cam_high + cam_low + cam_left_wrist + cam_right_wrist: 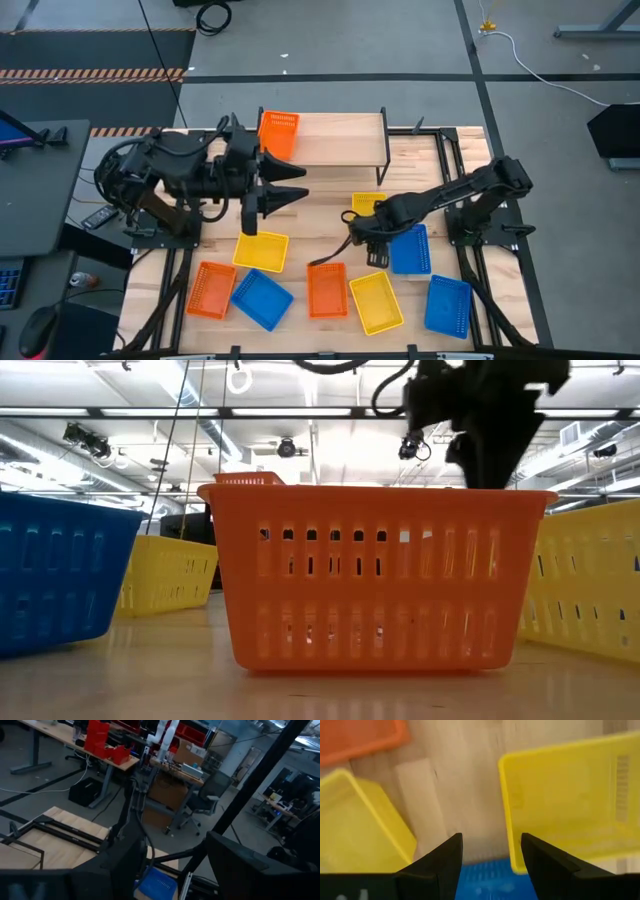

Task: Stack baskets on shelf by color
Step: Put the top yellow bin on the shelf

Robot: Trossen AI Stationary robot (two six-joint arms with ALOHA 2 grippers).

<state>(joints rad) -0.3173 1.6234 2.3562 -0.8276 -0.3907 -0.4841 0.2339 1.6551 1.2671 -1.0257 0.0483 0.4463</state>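
In the high view the shelf (pixel 340 140) stands at the table's far side, with one orange basket (pixel 279 131) on its left end. Eight more baskets lie on the table: yellow (pixel 261 250), orange (pixel 210 290), blue (pixel 262 298), orange (pixel 327 288), yellow (pixel 376 302), blue (pixel 447 305), blue (pixel 410 248) and yellow (pixel 368 203). My right gripper (pixel 356 240) (pixel 490 855) hangs open above bare table between the two yellow baskets (pixel 570 805) (pixel 360 830), with a blue basket (pixel 490 880) under its fingers. My left gripper (pixel 295 185) is open in front of the shelf, holding nothing.
The low view looks at an orange basket (pixel 370 575) close up, with a blue one (pixel 60 575) and yellow ones (pixel 170 572) (pixel 590 590) beside it. The shelf's middle and right stretch (pixel 345 135) is bare. Black frame rails (pixel 455 150) run along the table's sides.
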